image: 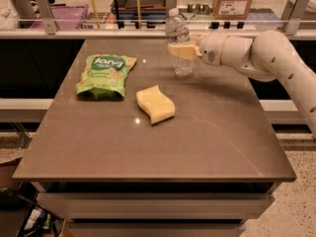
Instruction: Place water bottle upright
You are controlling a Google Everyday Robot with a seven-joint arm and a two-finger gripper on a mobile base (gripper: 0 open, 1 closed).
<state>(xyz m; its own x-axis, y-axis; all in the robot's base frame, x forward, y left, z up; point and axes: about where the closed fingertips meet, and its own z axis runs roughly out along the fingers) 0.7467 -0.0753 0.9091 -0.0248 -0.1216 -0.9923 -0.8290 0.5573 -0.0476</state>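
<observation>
The water bottle (180, 60) is clear ribbed plastic with a white cap. It stands upright near the far middle of the brown table (197, 142), its base at or just above the surface. My gripper (181, 51) reaches in from the right on a white arm (266, 58). Its pale fingers (178, 51) are closed around the bottle's middle, just below the label band.
A green snack bag (103, 74) lies at the far left of the table. A yellow sponge (155, 104) lies near the middle, left and in front of the bottle. A counter with rails and boxes (232, 4) runs behind the far edge.
</observation>
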